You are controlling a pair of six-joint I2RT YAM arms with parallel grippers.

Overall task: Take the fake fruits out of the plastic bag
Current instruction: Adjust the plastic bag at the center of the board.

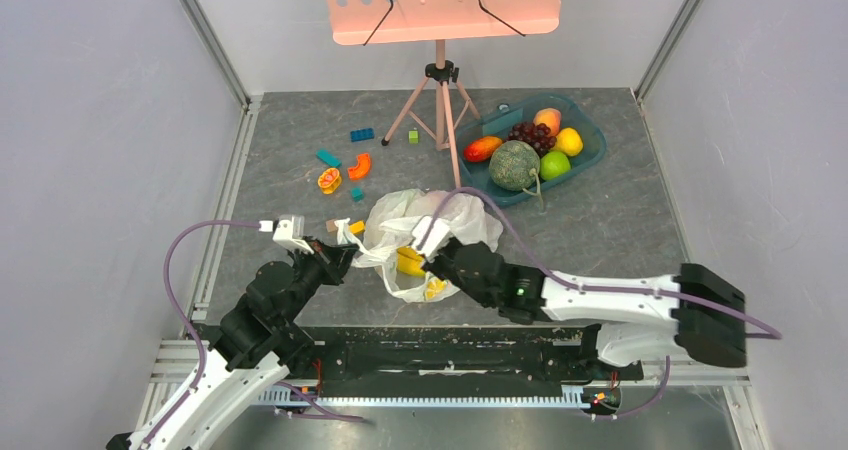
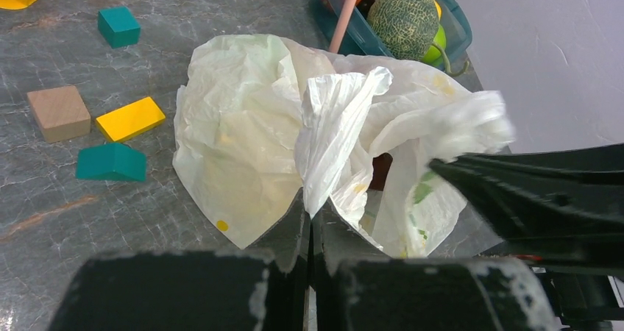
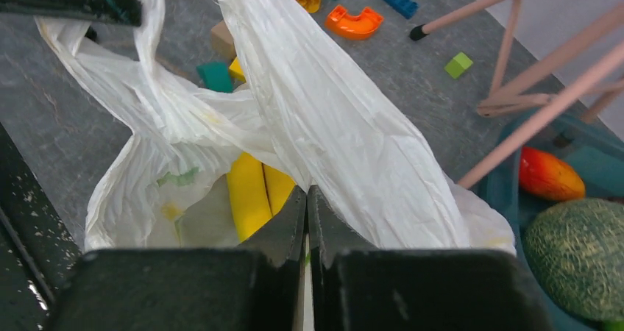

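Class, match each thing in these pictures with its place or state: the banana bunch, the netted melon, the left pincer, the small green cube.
Things
1. banana bunch
2. netted melon
3. left pincer
4. green cube

Places or states
A. in the teal tray
B. shut on the plastic bag
C. on the table by the legs of the stand
D. inside the plastic bag

Pairs: 1-D, 2-A, 3-B, 4-C

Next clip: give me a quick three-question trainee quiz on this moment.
1. True or false: the banana is out of the bag.
2. What pinches the bag? A left gripper only; B right gripper only; C both.
3. Fill in: the melon lies in a teal ____.
Key: 1 false, it is inside; 2 C; 3 tray.
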